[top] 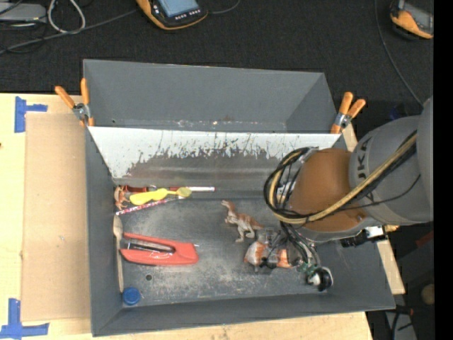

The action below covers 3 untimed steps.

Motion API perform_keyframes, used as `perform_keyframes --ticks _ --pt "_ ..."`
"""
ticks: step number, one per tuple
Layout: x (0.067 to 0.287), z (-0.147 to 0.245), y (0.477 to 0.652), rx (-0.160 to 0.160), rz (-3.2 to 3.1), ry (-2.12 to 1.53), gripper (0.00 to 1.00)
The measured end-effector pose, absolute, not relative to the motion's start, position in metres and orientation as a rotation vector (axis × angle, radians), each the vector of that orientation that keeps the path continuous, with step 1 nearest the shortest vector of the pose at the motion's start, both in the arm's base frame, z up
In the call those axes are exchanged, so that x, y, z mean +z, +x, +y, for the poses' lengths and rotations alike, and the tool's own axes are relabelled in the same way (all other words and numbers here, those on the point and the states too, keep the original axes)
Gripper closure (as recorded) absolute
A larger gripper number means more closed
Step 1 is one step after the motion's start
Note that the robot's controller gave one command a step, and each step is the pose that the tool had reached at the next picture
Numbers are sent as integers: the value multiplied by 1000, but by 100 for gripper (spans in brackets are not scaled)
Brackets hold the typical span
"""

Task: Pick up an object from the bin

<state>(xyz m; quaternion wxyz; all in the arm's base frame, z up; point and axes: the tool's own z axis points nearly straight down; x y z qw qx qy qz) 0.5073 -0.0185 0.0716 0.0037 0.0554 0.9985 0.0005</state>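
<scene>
A grey metal bin (212, 285) is seen from above, with its near wall along the bottom of the frame. At the lower left corner of the bin floor, closest to the viewer, lies a small round blue cap (130, 297). At the lower right, a small round black-and-white piece (319, 278) sits on the floor at the end of thin wires; it may belong to the robot's cabling rather than to the bin's contents, and the view does not settle this.

Just up and left of it, right of centre in the lower half of the frame, the robot's gripper (273, 258) is down close to the floor, directly beside a small orange-and-white object (254, 254). The two overlap in this view. Whether the gripper is spread apart, closed together or clamped on the object cannot be told, as its tip is a dark tangle here.

To the left, well apart, a red stapler (159, 251) lies flat, pointing right. Just above the gripper stands a small brown plastic dinosaur toy (241, 223), near the orange-and-white object but not clearly touching it.

Farther back, in the left middle of the frame, a yellow toy on a thin white stick (161, 195) lies against the foot of the sloping rear wall. From the right edge the arm reaches in, its wrist wrapped in a brown-orange cover (322, 190) ringed by looped black cables.
</scene>
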Motion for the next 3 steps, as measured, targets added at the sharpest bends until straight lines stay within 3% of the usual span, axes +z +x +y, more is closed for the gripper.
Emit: perform_keyframes --ticks 1,2,3 --pt "72 -18 507 1 3129 173 100" --pt "156 -19 506 2 3137 169 100" --pt "232 -7 516 3 3144 161 100"
